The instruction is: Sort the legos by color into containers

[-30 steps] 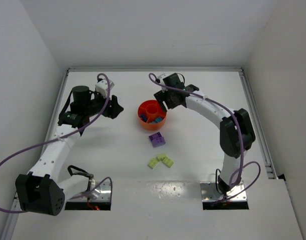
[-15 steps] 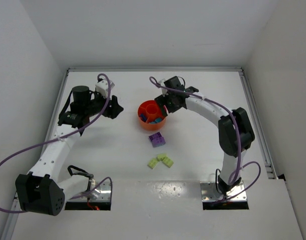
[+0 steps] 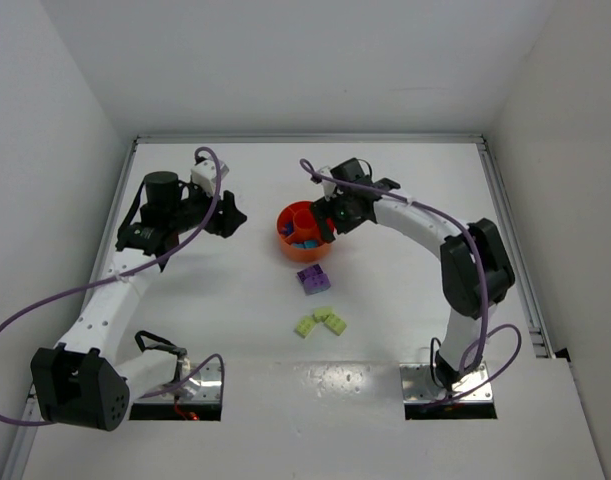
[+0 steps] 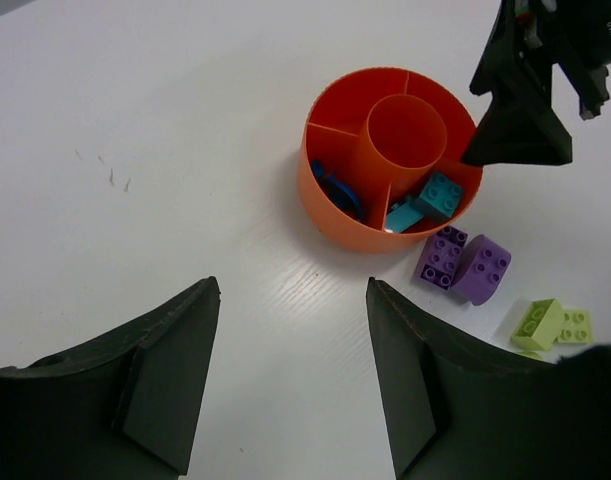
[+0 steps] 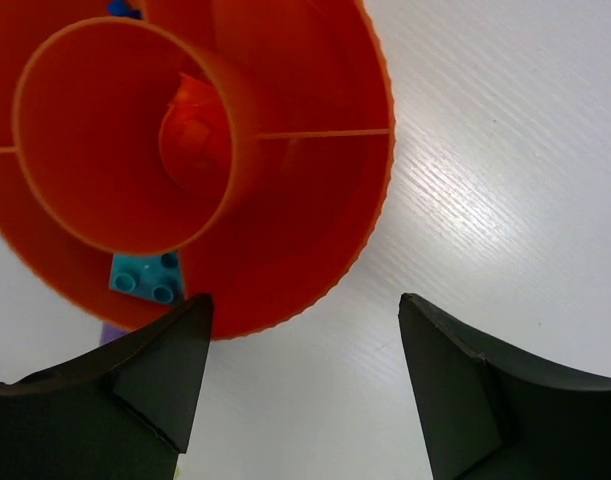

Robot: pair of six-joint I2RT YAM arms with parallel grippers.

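Observation:
The orange bowl point(image 3: 286, 226) stands mid-table, a centre well ringed by divided sections. Teal legos point(image 4: 440, 193) lie in one section and a blue lego point(image 4: 334, 186) in another. A teal lego point(image 5: 145, 278) also shows under the right wrist. Two purple legos point(image 3: 313, 279) sit on the table just in front of the bowl, and yellow-green legos point(image 3: 320, 322) lie nearer still. My right gripper point(image 3: 327, 224) hovers open over the bowl's right rim point(image 5: 370, 200), nothing between its fingers. My left gripper point(image 3: 231, 215) hangs open and empty left of the bowl point(image 4: 325, 215).
White table with a raised rail along the back and sides. In the left wrist view the right gripper's dark fingers point(image 4: 515, 130) stand at the bowl's far-right edge. Purple cables loop from both arms.
My right gripper has shifted a little nearer and lower, onto the bowl's right rim. The left arm and the legos on the table have stayed put.

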